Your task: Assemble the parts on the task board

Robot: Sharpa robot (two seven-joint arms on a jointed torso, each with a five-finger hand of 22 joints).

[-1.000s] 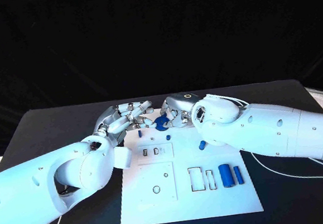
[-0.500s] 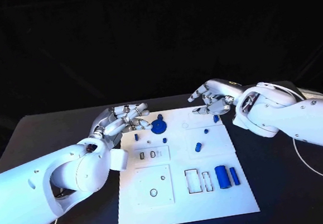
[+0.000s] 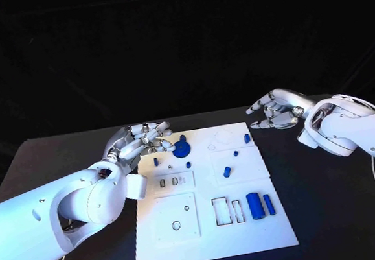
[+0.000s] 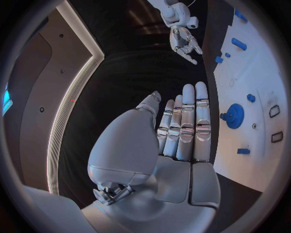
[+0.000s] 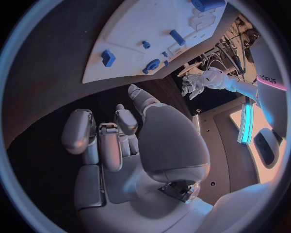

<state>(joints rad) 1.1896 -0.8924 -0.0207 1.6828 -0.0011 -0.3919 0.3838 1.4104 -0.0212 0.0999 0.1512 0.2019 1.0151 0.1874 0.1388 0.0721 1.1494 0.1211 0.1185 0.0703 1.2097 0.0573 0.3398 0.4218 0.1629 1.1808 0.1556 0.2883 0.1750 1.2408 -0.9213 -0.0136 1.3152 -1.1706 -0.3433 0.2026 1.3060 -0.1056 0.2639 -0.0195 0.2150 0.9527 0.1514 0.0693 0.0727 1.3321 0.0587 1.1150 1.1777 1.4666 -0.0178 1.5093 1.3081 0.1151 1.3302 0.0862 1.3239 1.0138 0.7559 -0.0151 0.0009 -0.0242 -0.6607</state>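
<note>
1. The left hand [image 3: 141,138] is hovering at the board's [image 3: 218,247] far left corner, fingers straight, close together, holding nothing.
2. The right hand [image 3: 276,109] is hanging off the board's far right corner, over the table [image 3: 350,212], fingers loosely curled and empty.
3. The gear [image 3: 182,149], a toothed blue disc, is lying on the board just beside the left hand, toward the board's middle; the left hand is much the nearer.
4. Two blue cylinders [image 3: 261,204] are lying side by side near the front right, long axes running front to back, beside rectangular slots.
5. The board is looking matte, flat and rigid, and the parts smooth and hard, likely plastic.
</note>
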